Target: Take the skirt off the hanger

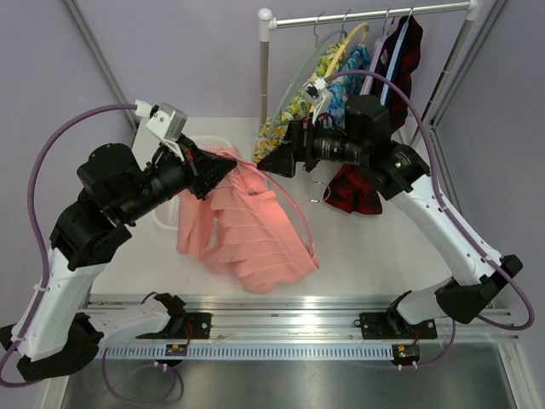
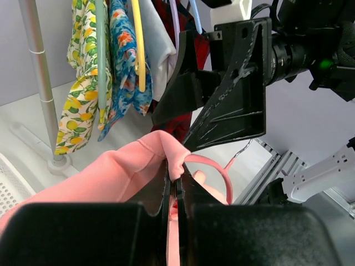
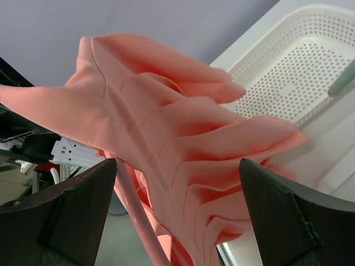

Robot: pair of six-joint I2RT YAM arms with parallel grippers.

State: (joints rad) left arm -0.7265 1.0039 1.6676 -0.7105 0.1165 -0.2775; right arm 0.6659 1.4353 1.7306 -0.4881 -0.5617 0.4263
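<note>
The salmon-pink pleated skirt (image 1: 255, 230) hangs spread above the table, its top edge lifted. My left gripper (image 1: 223, 170) is shut on a fold of the skirt's waist edge (image 2: 166, 147); its jaws (image 2: 176, 169) are pressed together on the fabric. The thin pink hanger (image 1: 300, 217) curves down the skirt's right side; its arc (image 2: 219, 166) and grey hook (image 2: 242, 148) show behind the pinched fold. My right gripper (image 1: 268, 159) is open just right of the left one. In its wrist view the skirt (image 3: 183, 138) fills the gap (image 3: 177, 160) and the hanger bar (image 3: 133, 216) passes by one finger.
A clothes rack (image 1: 266, 60) at the back holds floral garments (image 1: 294, 111) and a red-and-black plaid garment (image 1: 400, 51); more plaid fabric (image 1: 353, 192) lies under the right arm. A white perforated basket (image 3: 288, 66) stands at the left. A metal rail (image 1: 281, 319) runs along the front.
</note>
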